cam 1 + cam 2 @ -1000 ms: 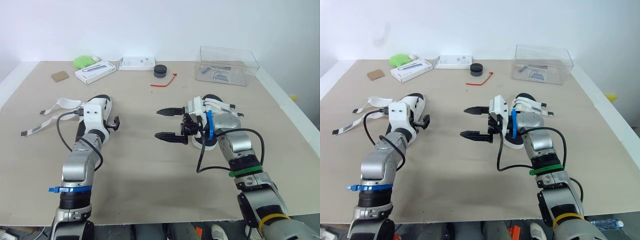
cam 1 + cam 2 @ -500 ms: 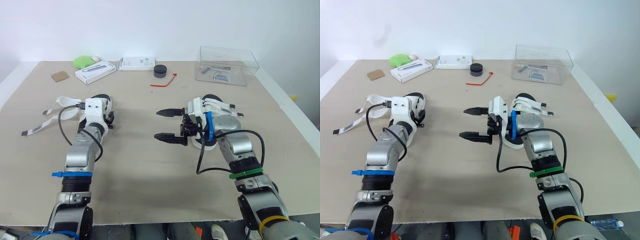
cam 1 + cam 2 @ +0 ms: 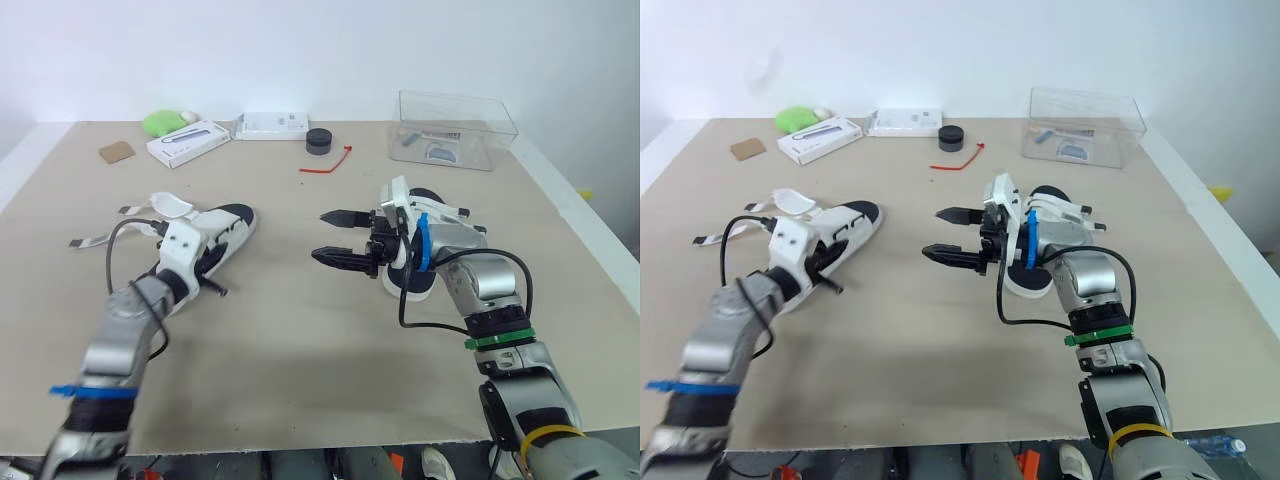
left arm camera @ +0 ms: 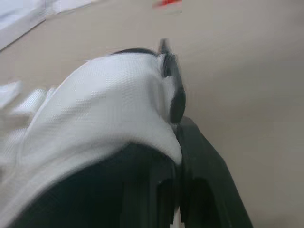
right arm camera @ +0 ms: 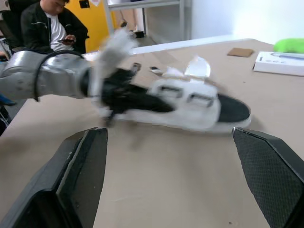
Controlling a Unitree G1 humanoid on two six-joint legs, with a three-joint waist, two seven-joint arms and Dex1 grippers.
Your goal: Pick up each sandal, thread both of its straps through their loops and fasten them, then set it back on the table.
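A beige table (image 3: 300, 340) runs back to a white wall. Toward its left edge, the left gripper (image 3: 200, 268) clamps the left sandal (image 3: 225, 226), whose straps (image 3: 160, 205) lie loose. The right gripper (image 3: 335, 237) gapes wide over bare mid-table, just beside the right sandal (image 3: 408, 285). The right wrist view adds a seated person (image 5: 45, 28) beyond the table.

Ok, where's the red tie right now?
In the left eye view the red tie lies on the far middle of the table, close to the black puck and left of the clear box.
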